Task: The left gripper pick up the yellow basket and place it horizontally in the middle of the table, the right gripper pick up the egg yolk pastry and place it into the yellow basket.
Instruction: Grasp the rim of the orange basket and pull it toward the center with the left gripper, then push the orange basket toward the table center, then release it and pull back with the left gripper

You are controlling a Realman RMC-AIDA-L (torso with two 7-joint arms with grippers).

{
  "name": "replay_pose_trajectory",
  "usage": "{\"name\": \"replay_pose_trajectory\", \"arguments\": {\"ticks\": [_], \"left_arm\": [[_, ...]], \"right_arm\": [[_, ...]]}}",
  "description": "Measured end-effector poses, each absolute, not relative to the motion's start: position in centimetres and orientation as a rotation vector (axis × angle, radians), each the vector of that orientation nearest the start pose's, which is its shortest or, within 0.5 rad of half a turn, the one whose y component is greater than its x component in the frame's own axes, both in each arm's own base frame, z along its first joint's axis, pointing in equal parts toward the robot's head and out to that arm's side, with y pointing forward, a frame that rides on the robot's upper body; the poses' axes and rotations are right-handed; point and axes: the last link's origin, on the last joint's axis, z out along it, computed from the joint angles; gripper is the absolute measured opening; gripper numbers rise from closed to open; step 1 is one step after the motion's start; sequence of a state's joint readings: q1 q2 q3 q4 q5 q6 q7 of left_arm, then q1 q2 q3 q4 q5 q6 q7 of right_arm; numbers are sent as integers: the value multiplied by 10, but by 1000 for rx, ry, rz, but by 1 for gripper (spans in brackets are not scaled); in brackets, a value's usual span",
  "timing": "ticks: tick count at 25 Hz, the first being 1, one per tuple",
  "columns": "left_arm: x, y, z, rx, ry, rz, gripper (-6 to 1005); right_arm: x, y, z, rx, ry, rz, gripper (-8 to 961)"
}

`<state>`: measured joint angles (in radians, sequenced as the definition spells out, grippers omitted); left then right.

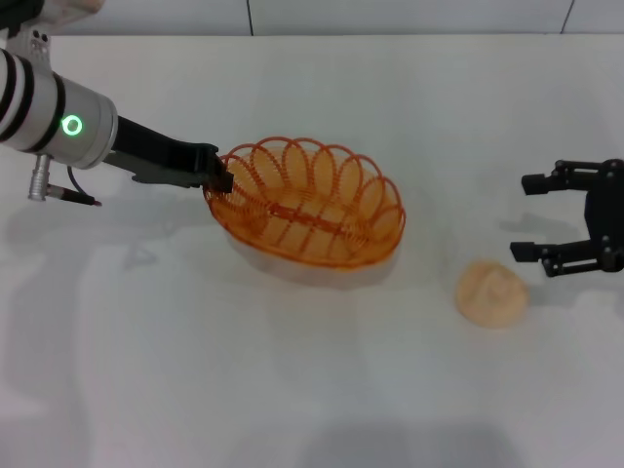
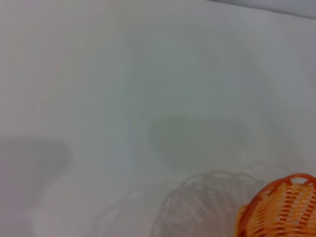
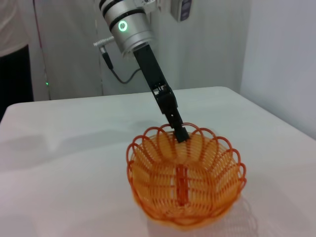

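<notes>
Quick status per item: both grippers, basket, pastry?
left gripper: shut on the rim of the yellow basket, at its end nearest the left arm.
yellow basket: upright, empty, tilted, shadow beneath it, looks lifted off the table.
egg yolk pastry: resting on the table, outside the basket, untouched.
right gripper: open, holding nothing, beside the pastry, apart from it.

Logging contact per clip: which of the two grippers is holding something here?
The left gripper, on the arm with the green light, is clamped on the yellow basket's rim. The right gripper hangs open beside the egg yolk pastry, touching nothing.
</notes>
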<state>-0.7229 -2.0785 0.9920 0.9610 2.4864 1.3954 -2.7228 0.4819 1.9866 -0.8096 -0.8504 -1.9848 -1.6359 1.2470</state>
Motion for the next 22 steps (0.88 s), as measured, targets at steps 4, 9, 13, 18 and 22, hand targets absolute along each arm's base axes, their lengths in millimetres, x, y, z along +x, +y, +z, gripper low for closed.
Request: {"name": "replay_pose_trajectory", "arguments": {"ticks": [4, 9, 13, 18, 22], "left_arm": [[-213, 393, 1, -2201, -1758, -12, 82], [-211, 391, -4, -2101, -1900, -67, 81], [-212, 390, -10, -2056, -1983, -137, 80], [-216, 387, -28, -2034, -2068, -167, 78], [-213, 388, -34, -2037, -2076, -191, 78]], "right_arm": [[266, 333, 57, -2792, 151, 439, 842], [267, 332, 61, -2786, 133, 422, 842], [268, 332, 63, -2785, 123, 413, 842], [268, 332, 64, -2789, 104, 404, 841], [269, 331, 63, -2792, 105, 397, 842]]}}
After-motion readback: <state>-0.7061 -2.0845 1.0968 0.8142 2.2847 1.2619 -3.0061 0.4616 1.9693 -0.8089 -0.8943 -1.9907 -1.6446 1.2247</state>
